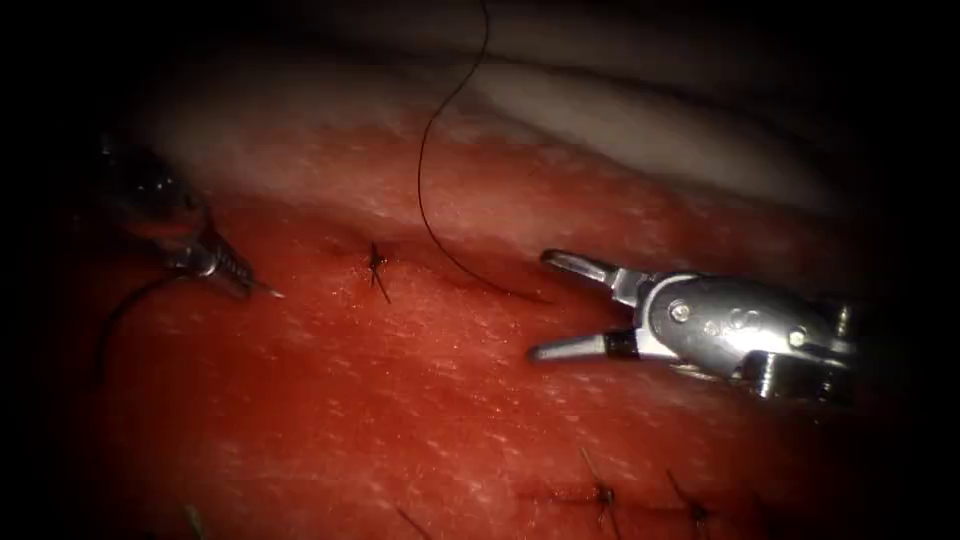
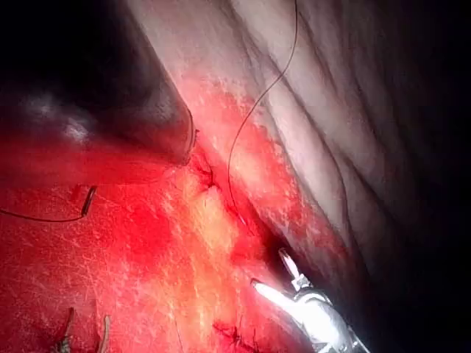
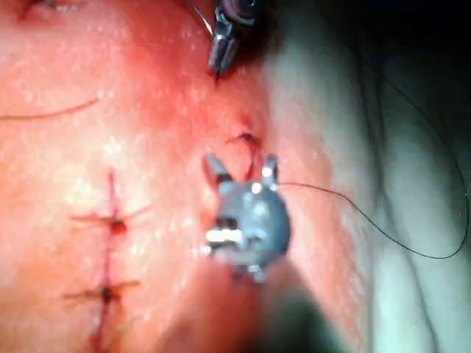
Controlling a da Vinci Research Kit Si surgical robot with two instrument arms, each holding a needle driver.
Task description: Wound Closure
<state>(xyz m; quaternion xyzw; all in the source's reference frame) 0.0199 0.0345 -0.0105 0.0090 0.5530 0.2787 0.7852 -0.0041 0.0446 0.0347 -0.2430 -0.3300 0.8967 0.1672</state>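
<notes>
At the left of the endoscope view, the left gripper (image 1: pixel 235 275) is pressed together on a glinting needle (image 1: pixel 268 291) tip. A dark knotted stitch (image 1: pixel 377 266) sits mid-frame on the red tissue (image 1: pixel 400 400). Black thread (image 1: pixel 430 150) curves down from the top centre. At right, the right gripper (image 1: pixel 550 305) is spread, holding nothing.

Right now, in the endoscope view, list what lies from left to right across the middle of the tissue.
Left tool, jaws shut on the needle's tip end → knotted stitch → loose thread curving down over the tissue → right tool, jaws open, holding nothing.
</notes>
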